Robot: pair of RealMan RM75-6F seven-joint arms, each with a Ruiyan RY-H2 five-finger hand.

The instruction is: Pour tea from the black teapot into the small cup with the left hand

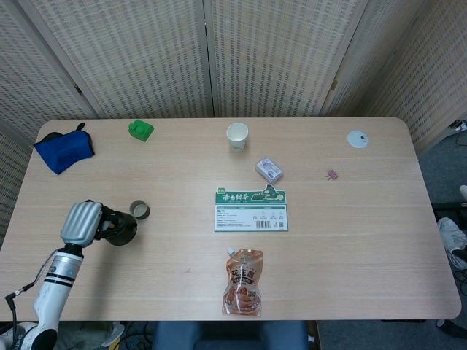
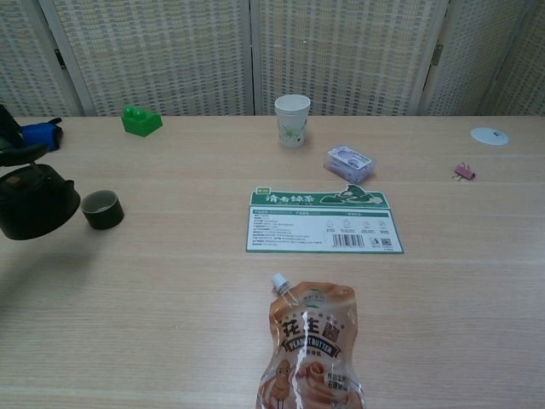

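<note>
In the lower left of the head view, the left hand [image 1: 80, 221] is seen closed around the black teapot [image 1: 118, 227], which is gripped from its left side and held just left of the small cup [image 1: 139, 211]. In the chest view the black teapot [image 2: 36, 204] appears at the far left edge, raised off the worktop [image 2: 443, 281], with a faint shadow cast on the wood below it; its body nearly meets the small cup [image 2: 102, 209], and whether the two touch cannot be told. The small cup is standing upright on the worktop, dark outside and pale inside. The right hand is not shown in either view.

Along the back of the worktop, a blue cloth bag [image 1: 64, 149] is laid at the upper left, a green block [image 1: 141, 130] is set to its right, and a white paper cup [image 1: 237, 136] is placed near the top centre. A small purple packet [image 1: 268, 169] is lying right of and below the paper cup. A green and white card [image 1: 250, 210] is laid flat in the middle of the frame, and a peanut butter pouch [image 1: 243, 283] is lying below it near the front edge. At the upper right a white round lid [image 1: 357, 138] is seen, with a small pink clip [image 1: 333, 174] below and left of it.
</note>
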